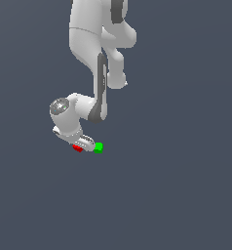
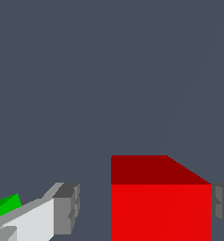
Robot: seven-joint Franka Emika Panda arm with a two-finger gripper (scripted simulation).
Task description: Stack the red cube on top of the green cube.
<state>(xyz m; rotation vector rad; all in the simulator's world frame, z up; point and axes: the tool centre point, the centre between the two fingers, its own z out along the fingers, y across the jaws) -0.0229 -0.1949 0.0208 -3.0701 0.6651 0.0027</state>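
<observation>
The red cube [image 1: 78, 148] lies on the grey floor, half hidden under my white gripper [image 1: 86, 144]. The green cube [image 1: 98, 147] sits just beside it, toward the exterior view's right. In the wrist view the red cube [image 2: 161, 202] sits between my gripper's [image 2: 144, 209] two fingers. One grey fingertip [image 2: 67, 209] stands apart from the cube with a gap. The other fingertip [image 2: 223, 207] is at the cube's opposite side, close to or touching it. The gripper is open around the red cube. A corner of the green cube [image 2: 5, 205] shows outside the first finger.
The white arm [image 1: 101, 58] comes down from above and bends over the cubes. Plain dark grey floor [image 1: 176, 195] surrounds them.
</observation>
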